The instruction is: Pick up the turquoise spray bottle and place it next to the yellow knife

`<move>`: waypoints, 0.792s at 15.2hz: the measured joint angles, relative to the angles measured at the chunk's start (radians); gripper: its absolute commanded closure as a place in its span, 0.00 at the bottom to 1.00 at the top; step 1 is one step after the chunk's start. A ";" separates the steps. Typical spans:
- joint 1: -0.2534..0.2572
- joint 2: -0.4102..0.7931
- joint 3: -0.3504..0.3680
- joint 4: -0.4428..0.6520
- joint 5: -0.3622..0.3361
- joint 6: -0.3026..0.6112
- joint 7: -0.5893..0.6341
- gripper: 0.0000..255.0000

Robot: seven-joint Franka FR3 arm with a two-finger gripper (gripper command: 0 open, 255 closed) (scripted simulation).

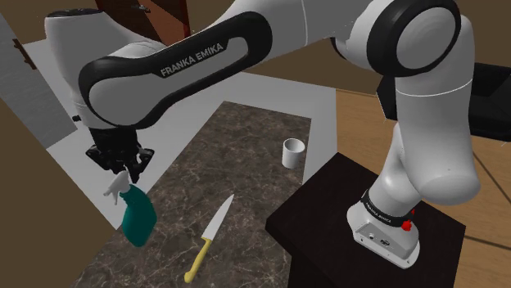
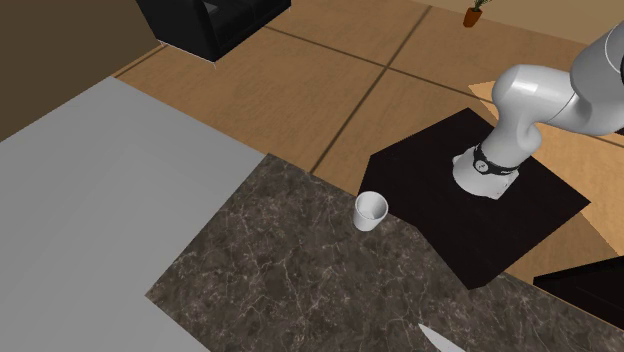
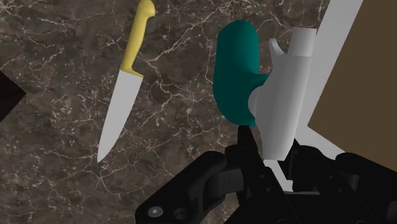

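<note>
Hand clasps the turquoise spray bottle by its white head, long axis near upright, base down.

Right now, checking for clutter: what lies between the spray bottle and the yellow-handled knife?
Nothing; only bare marbled countertop lies between the spray bottle and the knife, seen in the wrist view.

You have one spray bottle, one knife and one cup to count, all on one table.
</note>
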 measured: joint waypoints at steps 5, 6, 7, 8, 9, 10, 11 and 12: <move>0.002 0.025 -0.005 -0.030 -0.007 0.053 0.001 1.00; 0.003 0.031 -0.006 -0.032 -0.009 0.061 0.002 1.00; 0.002 0.033 -0.006 -0.040 -0.010 0.072 0.002 1.00; 0.002 0.037 -0.007 -0.051 -0.011 0.086 0.003 1.00; 0.001 0.040 -0.008 -0.061 -0.012 0.100 0.001 1.00; 0.001 0.046 -0.010 -0.066 -0.014 0.109 0.002 1.00; 0.004 0.058 -0.011 -0.061 -0.017 0.117 0.003 1.00; 0.005 0.067 -0.013 -0.062 -0.020 0.127 0.003 1.00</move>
